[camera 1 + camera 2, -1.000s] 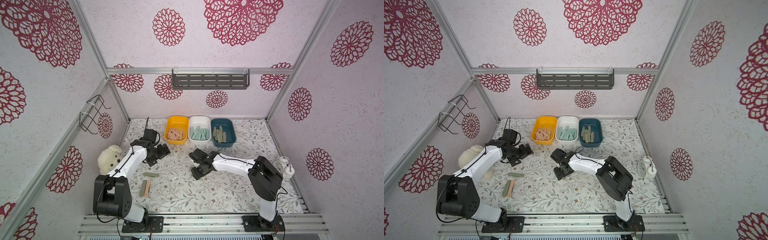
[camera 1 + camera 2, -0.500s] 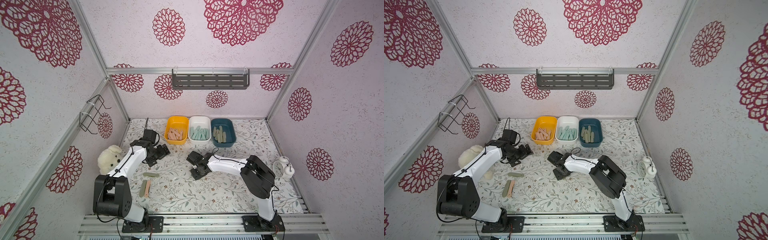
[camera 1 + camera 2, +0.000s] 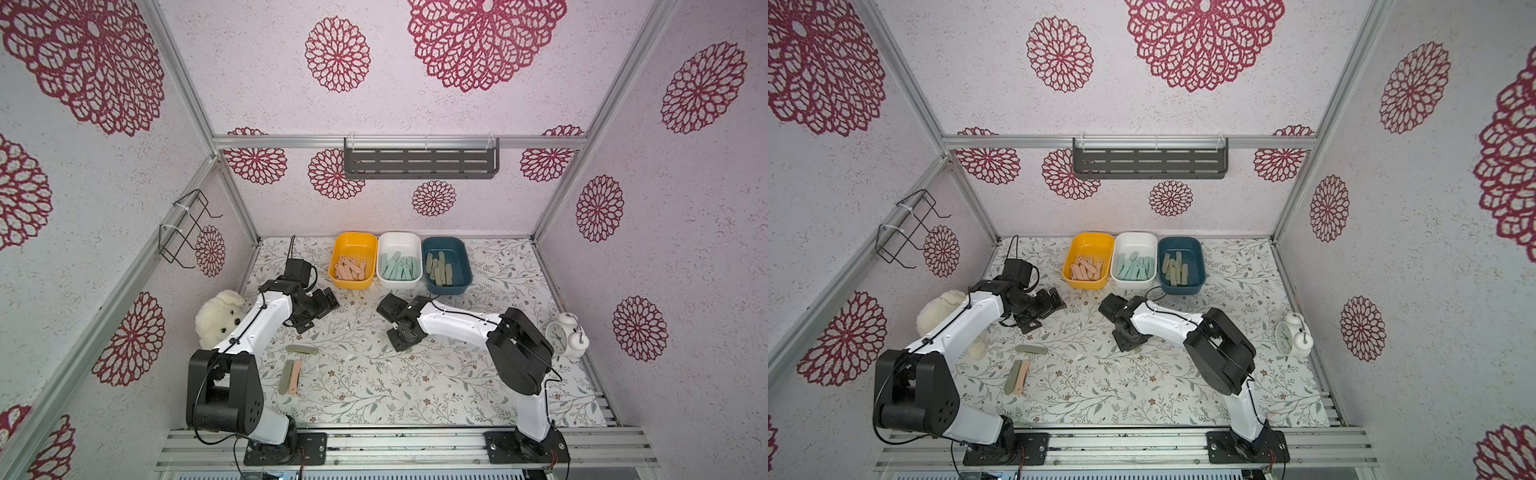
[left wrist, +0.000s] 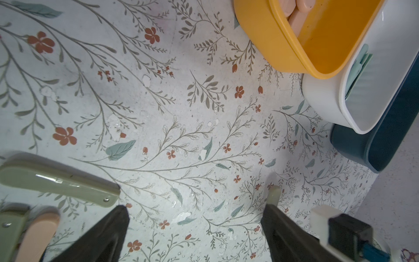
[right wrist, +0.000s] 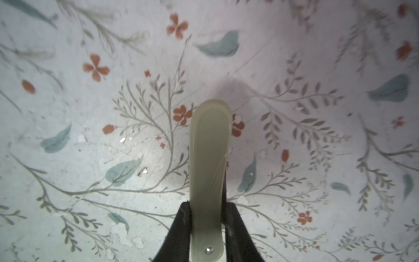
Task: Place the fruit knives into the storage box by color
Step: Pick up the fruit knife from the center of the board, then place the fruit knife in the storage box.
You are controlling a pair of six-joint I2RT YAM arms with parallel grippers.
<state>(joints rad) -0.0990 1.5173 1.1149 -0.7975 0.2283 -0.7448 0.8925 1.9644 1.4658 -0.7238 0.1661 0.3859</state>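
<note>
My right gripper (image 5: 208,205) clamps the olive knife (image 5: 209,147) between its jaws; I lift it straight up; left gripper (image 4: 193,207) is open, empty

I see both top views bright and evenly lit from above, sharp across the floral tabletop (image 3: 374,386), with only soft, short shadows and a wide-angle stretch toward the picture edges. My left wrist view is cooler and dimmer: a white glint streaks the loose olive knife (image 4: 56,179), and the dark fingers (image 4: 99,236) nearest the lens are blurred. My right wrist view is soft all over, its corners smeared, with a pale sheen on the tabletop and a faint grey shadow past the tip of the held olive knife (image 5: 208,170).
</note>
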